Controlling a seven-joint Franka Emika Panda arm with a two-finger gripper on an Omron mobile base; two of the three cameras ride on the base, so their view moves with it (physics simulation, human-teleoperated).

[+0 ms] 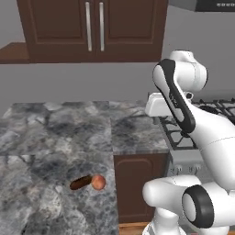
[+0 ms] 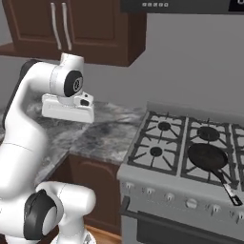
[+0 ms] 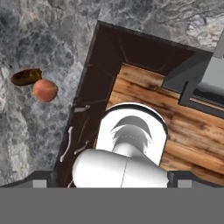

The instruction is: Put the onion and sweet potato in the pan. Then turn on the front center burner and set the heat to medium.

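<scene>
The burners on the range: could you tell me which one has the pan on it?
The front center burner holds the pan; the others nearby show bare grates.

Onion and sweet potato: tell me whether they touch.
Touching, it seems: in the left base view the onion sits against the sweet potato tip with no counter between; the hand view agrees.

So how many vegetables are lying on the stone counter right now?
2. The onion sits near the counter's front edge, and the sweet potato lies right beside it on its left in the left base view, apparently touching. More could be hidden behind the arm.
</scene>
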